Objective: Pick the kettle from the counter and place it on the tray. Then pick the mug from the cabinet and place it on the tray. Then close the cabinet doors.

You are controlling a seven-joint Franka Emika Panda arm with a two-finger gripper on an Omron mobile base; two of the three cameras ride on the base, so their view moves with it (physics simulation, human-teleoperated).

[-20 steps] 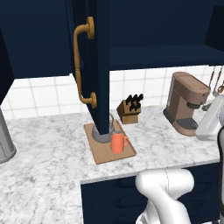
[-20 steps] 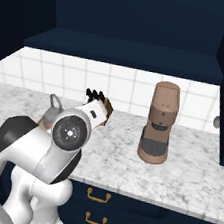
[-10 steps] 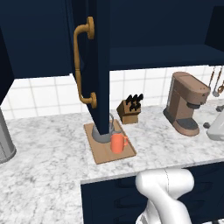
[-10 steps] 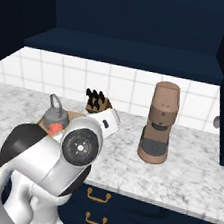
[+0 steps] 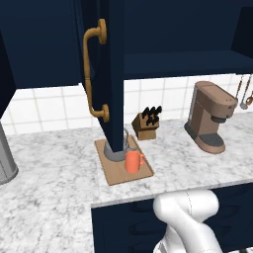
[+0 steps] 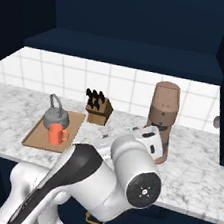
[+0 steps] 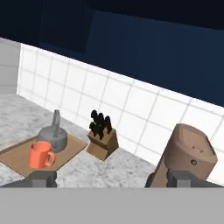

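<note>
Two task pieces already sit on the tray (image 5: 118, 170) in our left base view: the squat grey kettle (image 5: 117, 152), half hidden behind the open cabinet door (image 5: 111, 74), and the orange-red mug (image 5: 133, 161) just in front of it with its loop handle turned right. That navy door stands edge-on to us with its curved brass handle (image 5: 94, 74) facing left. A knife block (image 5: 147, 124) stands near the tray's far right corner and a brown coffee machine (image 5: 211, 117) further right on the marbled counter (image 5: 54, 183). A large grey cylinder (image 5: 6, 158) stands at the left edge.

From the right base view, our arm crosses the foreground with the hand end near the coffee machine (image 6: 163, 113); we cannot tell how the fingers are set here. The tray (image 6: 37, 136) lies well to the hand's left, the kettle (image 6: 55, 113) upright on it with its thin wire handle arched over, the mug (image 6: 56, 134) touching or just beside it on the near side. The knife block (image 6: 98, 108) lies between tray and hand.

In the hand view our gripper (image 7: 111, 177) is spread wide and holds nothing, its fingertips (image 7: 43, 177) low at either side. The kettle (image 7: 53, 136) and mug (image 7: 40, 154) rest on the tray (image 7: 70, 153) ahead to the left, the knife block (image 7: 102, 139) near the centre, the coffee machine (image 7: 186, 155) close by the right tip.
</note>
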